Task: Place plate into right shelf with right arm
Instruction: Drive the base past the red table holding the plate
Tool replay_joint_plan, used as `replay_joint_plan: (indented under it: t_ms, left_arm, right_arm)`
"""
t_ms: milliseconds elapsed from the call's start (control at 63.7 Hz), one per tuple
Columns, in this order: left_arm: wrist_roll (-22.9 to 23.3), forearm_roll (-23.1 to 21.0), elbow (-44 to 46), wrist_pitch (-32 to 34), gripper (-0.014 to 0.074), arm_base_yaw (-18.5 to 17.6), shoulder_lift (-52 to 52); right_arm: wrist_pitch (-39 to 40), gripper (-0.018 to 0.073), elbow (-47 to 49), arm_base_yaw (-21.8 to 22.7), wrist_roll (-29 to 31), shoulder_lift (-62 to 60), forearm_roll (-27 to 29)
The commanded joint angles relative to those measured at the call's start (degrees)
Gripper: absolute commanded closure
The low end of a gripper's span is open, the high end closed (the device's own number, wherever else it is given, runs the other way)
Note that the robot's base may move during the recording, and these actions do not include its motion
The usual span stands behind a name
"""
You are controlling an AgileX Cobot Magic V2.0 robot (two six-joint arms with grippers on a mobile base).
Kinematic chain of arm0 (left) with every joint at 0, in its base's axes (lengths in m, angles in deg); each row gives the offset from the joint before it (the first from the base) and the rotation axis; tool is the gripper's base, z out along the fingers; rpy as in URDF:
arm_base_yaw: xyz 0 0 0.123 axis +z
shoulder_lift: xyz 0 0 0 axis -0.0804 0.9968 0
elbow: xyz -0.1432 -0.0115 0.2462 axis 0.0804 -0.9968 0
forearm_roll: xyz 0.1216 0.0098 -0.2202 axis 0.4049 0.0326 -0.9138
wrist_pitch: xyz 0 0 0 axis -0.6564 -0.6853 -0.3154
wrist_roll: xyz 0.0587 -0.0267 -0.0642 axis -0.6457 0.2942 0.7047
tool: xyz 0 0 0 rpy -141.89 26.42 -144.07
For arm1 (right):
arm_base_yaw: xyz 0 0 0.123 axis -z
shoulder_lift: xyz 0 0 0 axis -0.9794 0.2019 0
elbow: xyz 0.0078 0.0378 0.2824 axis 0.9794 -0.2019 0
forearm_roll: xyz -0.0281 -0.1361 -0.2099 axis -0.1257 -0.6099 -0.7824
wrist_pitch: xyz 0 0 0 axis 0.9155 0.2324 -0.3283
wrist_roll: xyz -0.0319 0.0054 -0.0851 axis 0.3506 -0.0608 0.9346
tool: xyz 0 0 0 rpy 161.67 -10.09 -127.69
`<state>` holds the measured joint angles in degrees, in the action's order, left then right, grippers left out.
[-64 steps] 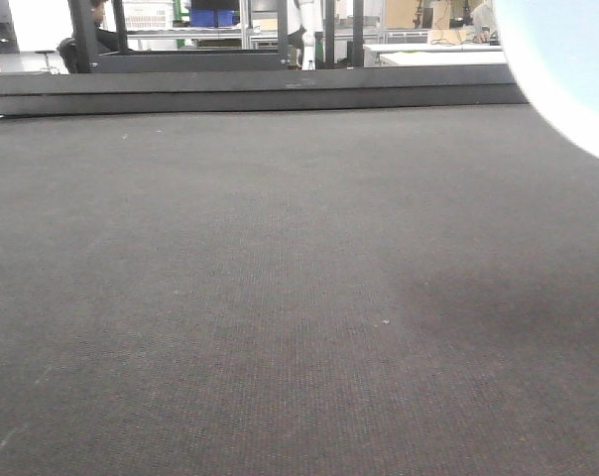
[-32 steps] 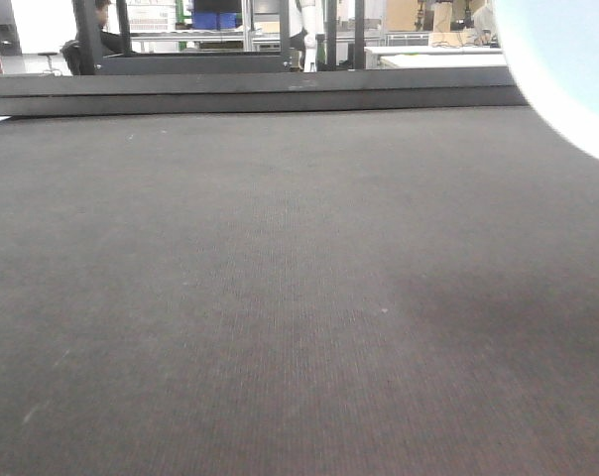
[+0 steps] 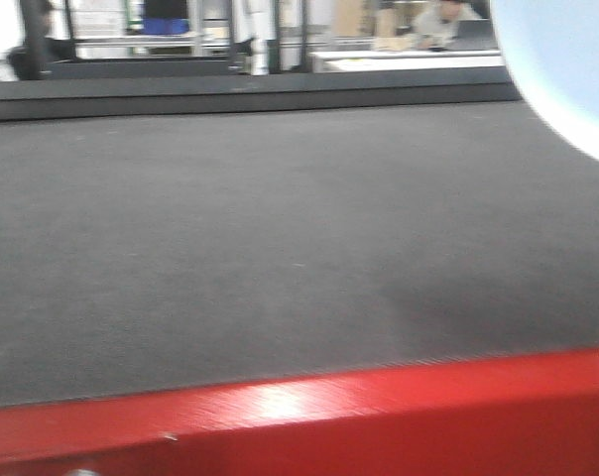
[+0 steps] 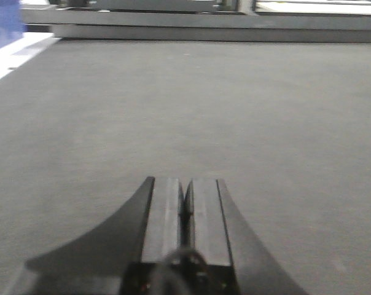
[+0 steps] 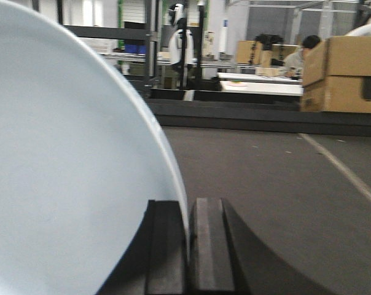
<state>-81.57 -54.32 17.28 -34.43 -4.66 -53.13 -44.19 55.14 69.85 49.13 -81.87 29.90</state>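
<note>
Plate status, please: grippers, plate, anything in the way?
Right gripper shut on plate rim. Left gripper shut, empty. Right shelf not in view, path cannot be judged.

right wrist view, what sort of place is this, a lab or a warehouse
Most likely a lab or workshop hall: stacked cardboard boxes, metal racks holding blue bins, and a person bent over a long workbench behind the dark mat-covered table.

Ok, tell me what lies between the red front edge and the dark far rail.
Only bare grey mat, seen in the front view, from the red edge to the far rail; the plate intrudes at the upper right corner.
</note>
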Motion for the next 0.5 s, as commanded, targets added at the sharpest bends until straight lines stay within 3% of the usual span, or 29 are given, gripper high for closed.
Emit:
replay_joint_plan:
  t_ms: [0,487]
  left_arm:
    - [-0.2,-0.2,-0.5,5.1,0.0643,-0.4,0.0]
    - [-0.2,-0.2,-0.5,5.1,0.0643,-0.4,0.0]
  right_arm:
    - [5.0,0.0505,1.8,-0.1,-0.1,0.6,-0.4]
    - [5.0,0.0505,1.8,-0.1,-0.1,0.6,-0.4]
